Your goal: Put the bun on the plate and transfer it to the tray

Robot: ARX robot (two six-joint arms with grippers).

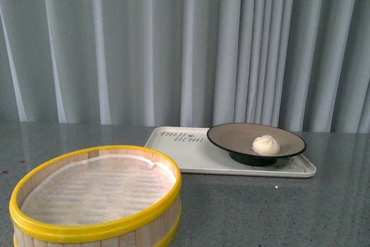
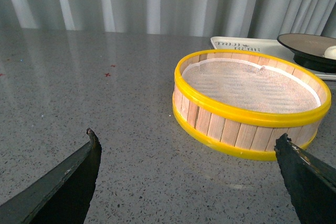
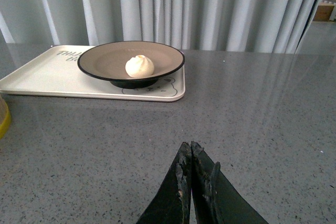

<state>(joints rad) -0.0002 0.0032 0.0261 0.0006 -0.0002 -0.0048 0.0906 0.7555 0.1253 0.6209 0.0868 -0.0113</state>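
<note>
The cream-white bun (image 1: 266, 144) lies in the brown, black-rimmed plate (image 1: 231, 134), which stands on the right end of the cream-white tray (image 1: 173, 148). The right wrist view shows the same bun (image 3: 139, 66), plate (image 3: 100, 61) and tray (image 3: 42, 80) well ahead of my right gripper (image 3: 190, 145), which is shut and empty over bare table. My left gripper (image 2: 186, 137) is open and empty, low over the table beside the steamer basket; plate (image 2: 302, 43) and tray (image 2: 236, 43) show far behind. Neither arm shows in the front view.
A yellow-rimmed wooden steamer basket (image 1: 95, 198) with a white liner stands at the front left, also in the left wrist view (image 2: 247, 100). The table is grey speckled stone (image 1: 277, 212). Pale curtains (image 1: 173, 39) hang behind it.
</note>
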